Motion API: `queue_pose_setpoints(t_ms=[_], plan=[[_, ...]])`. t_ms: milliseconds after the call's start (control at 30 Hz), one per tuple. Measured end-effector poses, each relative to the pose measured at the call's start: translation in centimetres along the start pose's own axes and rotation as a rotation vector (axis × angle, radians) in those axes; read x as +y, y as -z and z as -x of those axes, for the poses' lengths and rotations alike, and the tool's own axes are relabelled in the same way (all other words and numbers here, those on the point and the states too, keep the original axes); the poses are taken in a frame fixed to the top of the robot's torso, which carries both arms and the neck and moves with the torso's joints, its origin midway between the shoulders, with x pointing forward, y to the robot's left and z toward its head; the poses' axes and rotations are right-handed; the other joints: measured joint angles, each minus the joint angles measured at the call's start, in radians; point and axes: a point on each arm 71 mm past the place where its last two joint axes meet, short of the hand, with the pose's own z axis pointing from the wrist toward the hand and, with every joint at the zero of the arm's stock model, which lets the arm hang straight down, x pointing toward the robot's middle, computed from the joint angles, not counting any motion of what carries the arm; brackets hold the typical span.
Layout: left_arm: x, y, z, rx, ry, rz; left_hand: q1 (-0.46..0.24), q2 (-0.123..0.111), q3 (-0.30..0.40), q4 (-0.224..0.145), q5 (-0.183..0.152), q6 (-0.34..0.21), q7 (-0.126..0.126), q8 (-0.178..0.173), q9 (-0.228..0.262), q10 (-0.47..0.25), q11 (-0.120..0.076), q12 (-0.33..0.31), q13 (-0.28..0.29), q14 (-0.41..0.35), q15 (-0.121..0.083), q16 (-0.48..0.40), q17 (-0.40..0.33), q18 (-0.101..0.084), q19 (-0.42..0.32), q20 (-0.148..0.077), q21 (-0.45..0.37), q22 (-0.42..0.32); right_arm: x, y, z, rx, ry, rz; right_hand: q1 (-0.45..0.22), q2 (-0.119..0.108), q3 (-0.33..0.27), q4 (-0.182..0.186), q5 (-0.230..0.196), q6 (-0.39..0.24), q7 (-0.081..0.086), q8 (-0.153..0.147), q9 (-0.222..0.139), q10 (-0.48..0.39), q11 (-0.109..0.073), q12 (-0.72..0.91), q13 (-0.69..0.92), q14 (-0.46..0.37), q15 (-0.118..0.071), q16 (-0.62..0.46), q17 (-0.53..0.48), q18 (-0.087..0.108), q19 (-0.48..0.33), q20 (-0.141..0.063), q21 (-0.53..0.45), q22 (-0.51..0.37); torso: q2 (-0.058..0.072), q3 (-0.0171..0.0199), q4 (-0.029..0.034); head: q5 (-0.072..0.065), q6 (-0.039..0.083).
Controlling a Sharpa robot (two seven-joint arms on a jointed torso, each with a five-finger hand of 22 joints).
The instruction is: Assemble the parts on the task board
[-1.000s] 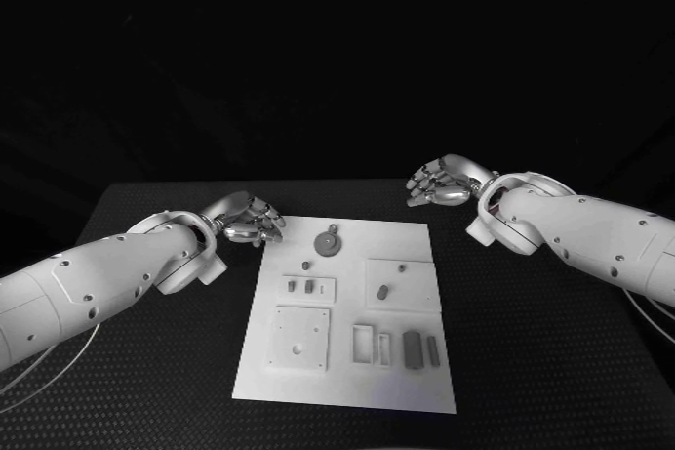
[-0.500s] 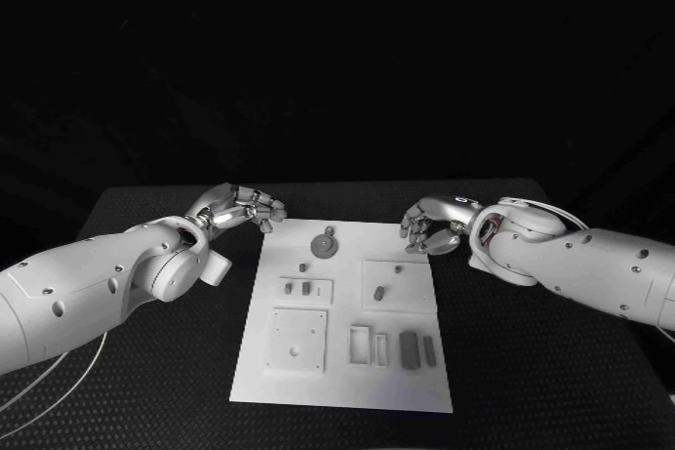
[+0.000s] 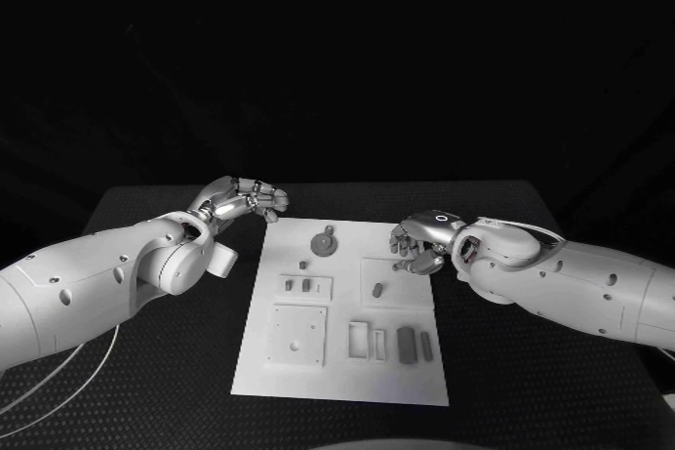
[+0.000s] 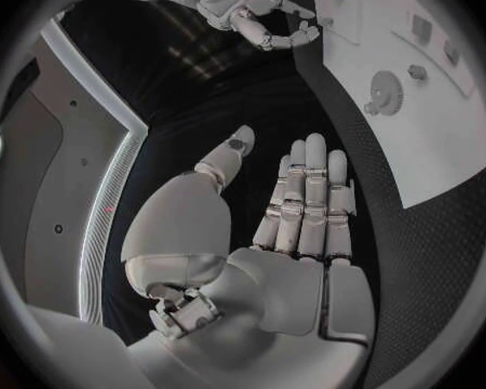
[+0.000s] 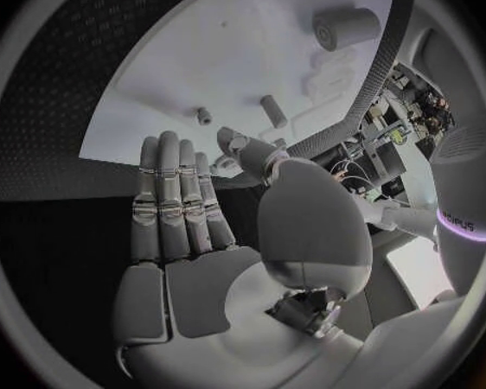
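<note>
The scene is dim, the room behind the black table (image 3: pixel 169 372) lost in darkness. Light from above falls brightest on the white task board (image 3: pixel 352 372), whose parts stay clearly visible. Both wrist views bend straight edges toward the circle's rim. A bright strip (image 4: pixel 113 190) glows beside the left hand (image 4: pixel 297 207).

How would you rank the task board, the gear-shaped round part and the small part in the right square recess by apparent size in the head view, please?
Largest to smallest:
1. task board
2. gear-shaped round part
3. small part in the right square recess
</note>
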Motion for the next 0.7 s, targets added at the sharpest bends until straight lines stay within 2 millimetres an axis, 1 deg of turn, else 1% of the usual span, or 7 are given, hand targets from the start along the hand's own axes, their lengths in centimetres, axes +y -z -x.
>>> queue_pose_setpoints(t_ms=[100, 200, 233, 300, 467, 500, 700], plan=[[0.0, -0.1, -0.1, -0.001, 0.01, -0.001, 0.0, 0.0, -0.005, 0.0, 0.0, -0.004, 0.004, 0.0, -0.001, 0.0, 0.0, -0.004, -0.001, 0.0, 0.0, -0.001, 0.0, 0.0, 0.0, 0.0, 0.0, 0.0, -0.2, -0.1, -0.4, 0.003, 0.016, -0.014, 0.0, 0.0, 0.007, -0.001, 0.0, 0.0, 0.0, 0.0, 0.001, 0.0, 0.0, -0.009, 0.0, 0.0, 0.0, 0.0, 0.004, 0.0, 0.0, 0.0, 0.0, 0.0, -0.006, -0.0024, -0.0002, 0.0, -0.003], [0.0, -0.2, -0.3, 0.0, 0.019, -0.002, 0.0, 0.0, -0.005, 0.0, 0.0, -0.004, 0.004, 0.0, -0.001, -0.004, 0.003, -0.004, -0.002, 0.0, 0.0, -0.006, 0.0, 0.0, 0.0, 0.0, 0.0, -0.001, -0.3, -0.3, -1.0, 0.009, 0.027, -0.026, 0.003, -0.005, 0.014, -0.003, 0.0, 0.0, 0.0, 0.0, 0.001, -0.006, 0.006, -0.02, 0.0, 0.0, 0.0, -0.004, 0.009, 0.0, 0.0, 0.0, 0.0, 0.0, -0.011, -0.0049, 0.0001, -0.003, -0.006], [0.0, -0.2, -0.3, 0.0, 0.021, -0.002, 0.0, 0.0, -0.005, 0.0, 0.0, -0.004, 0.004, 0.0, -0.002, -0.004, 0.003, -0.004, -0.002, 0.0, 0.0, -0.006, 0.0, -0.001, 0.0, 0.0, 0.0, -0.001, -0.3, -0.4, -1.2, 0.012, 0.029, -0.027, -0.001, -0.009, 0.016, -0.001, 0.0, 0.0, 0.0, 0.0, 0.001, -0.011, 0.011, -0.028, 0.0, 0.0, 0.0, -0.009, 0.012, 0.0, 0.0, 0.0, 0.0, 0.0, -0.013, -0.0054, 0.0001, -0.003, -0.006], [0.0, -0.2, -0.4, -0.001, 0.026, -0.003, 0.0, 0.0, -0.005, 0.0, 0.0, -0.004, 0.004, 0.0, -0.003, -0.004, 0.003, -0.004, -0.002, 0.0, 0.0, -0.011, 0.001, -0.001, 0.0, 0.0, 0.0, -0.001, -0.2, -0.5, -1.7, 0.018, 0.033, -0.031, -0.001, -0.009, 0.019, -0.003, 0.0, 0.0, 0.0, 0.0, 0.001, -0.015, 0.015, -0.034, -0.002, 0.0, 0.0, -0.01, 0.014, 0.0, 0.0, 0.0, 0.0, 0.001, -0.016, -0.0066, 0.0001, -0.002, -0.007], [-0.1, -0.2, -0.5, 0.0, 0.033, -0.005, 0.0, 0.0, -0.005, 0.0, 0.0, -0.007, 0.007, 0.0, -0.003, -0.004, 0.004, -0.004, -0.003, -0.002, 0.002, -0.013, 0.001, -0.001, 0.0, 0.001, -0.004, -0.001, -0.4, -0.7, -2.1, 0.021, 0.045, -0.042, 0.003, -0.013, 0.025, -0.003, 0.0, 0.0, 0.0, 0.0, 0.002, -0.015, 0.014, -0.039, -0.002, 0.0, 0.0, -0.013, 0.018, 0.0, -0.004, 0.004, 0.0, 0.001, -0.023, -0.0079, -0.0003, 0.002, -0.011], [-0.1, -0.2, -0.5, 0.0, 0.034, -0.006, 0.0, 0.0, -0.005, 0.0, 0.0, -0.007, 0.007, 0.0, -0.003, -0.006, 0.006, -0.004, -0.003, -0.003, 0.003, -0.013, 0.001, -0.001, -0.004, 0.004, -0.004, -0.001, -0.5, -0.7, -2.2, 0.022, 0.046, -0.044, 0.003, -0.013, 0.025, -0.003, 0.0, 0.0, 0.0, 0.0, 0.002, -0.015, 0.014, -0.039, -0.002, 0.0, 0.0, -0.013, 0.018, 0.0, -0.004, 0.004, 0.0, 0.001, -0.024, -0.0084, -0.0003, 0.003, -0.012], [-0.1, -0.2, -0.5, -0.001, 0.039, -0.006, 0.0, 0.0, -0.005, 0.0, 0.0, -0.01, 0.004, 0.0, -0.004, -0.007, 0.007, -0.004, -0.003, -0.003, 0.003, -0.017, 0.002, -0.001, -0.004, 0.004, -0.004, -0.001, 0.0, -0.9, -3.0, 0.032, 0.046, -0.036, 0.003, -0.013, 0.025, -0.003, 0.0, 0.0, 0.0, 0.0, 0.002, -0.015, 0.014, -0.039, -0.002, 0.0, 0.0, -0.013, 0.019, 0.0, -0.004, 0.004, 0.0, 0.002, -0.027, -0.0084, 0.0006, 0.007, -0.016]])
